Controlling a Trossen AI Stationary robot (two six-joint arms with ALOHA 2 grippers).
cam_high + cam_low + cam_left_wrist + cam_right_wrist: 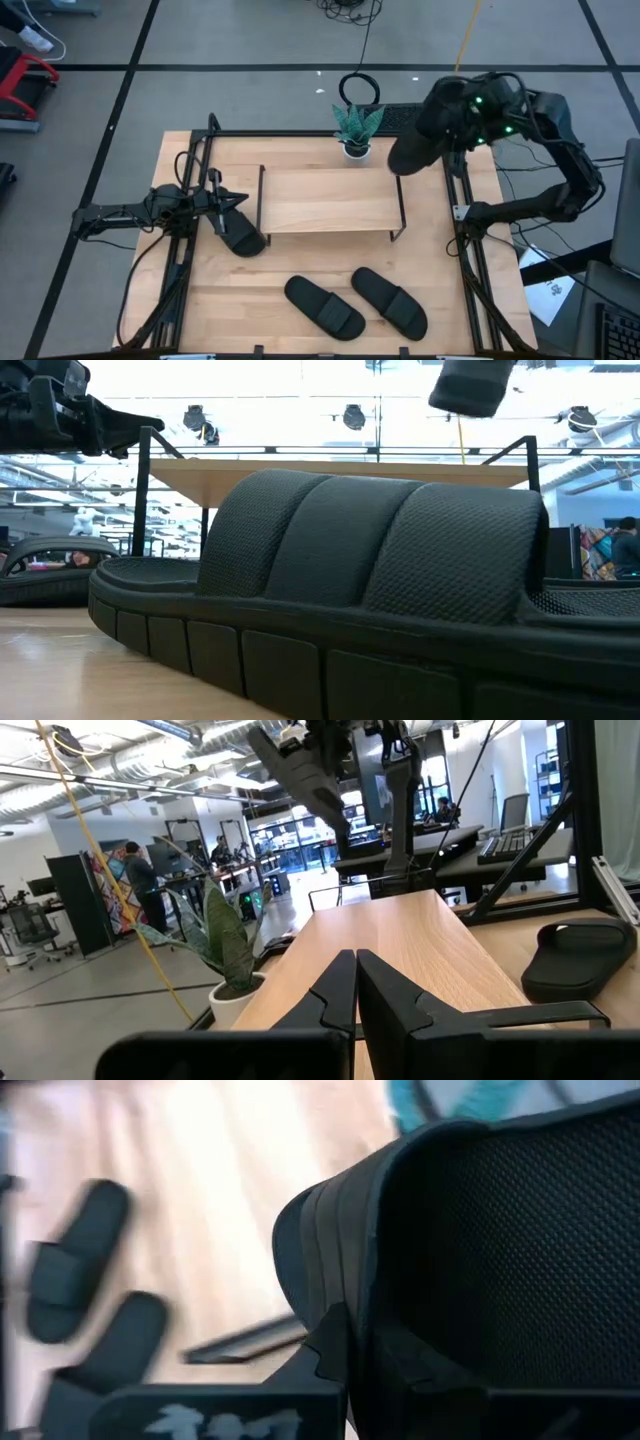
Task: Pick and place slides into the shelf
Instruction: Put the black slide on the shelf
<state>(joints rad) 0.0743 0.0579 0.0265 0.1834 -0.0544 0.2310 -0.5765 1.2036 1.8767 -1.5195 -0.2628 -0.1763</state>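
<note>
On your left, the left end effector (232, 199) sits well above the table (230, 290), just off the left end of the shelf (330, 200). Its fingers (340, 990) are pressed together with nothing between them. A slide (240, 236) lies on the table right beside and just in front of that end effector, close to the shelf's left frame.

Moving to the middle, the shelf stands across the table with its light wood board bare and its thin black side frames at each end. In front of it, toward the near edge, two more slides lie side by side, angled the same way: one (324, 306) on the left and one (389, 301) on the right, near each other but apart. Behind the shelf, a small potted plant (356, 130) stands at the back edge of the table.

On your right, the right end effector (362, 1348) is raised above the back right corner of the shelf, clamped on the fourth slide (425, 135). In the right wrist view the fingers pinch the slide's edge, the slide filling the right half of the picture. In the low view that slide (472, 385) hangs in the air above the shelf board, clear of it.
</note>
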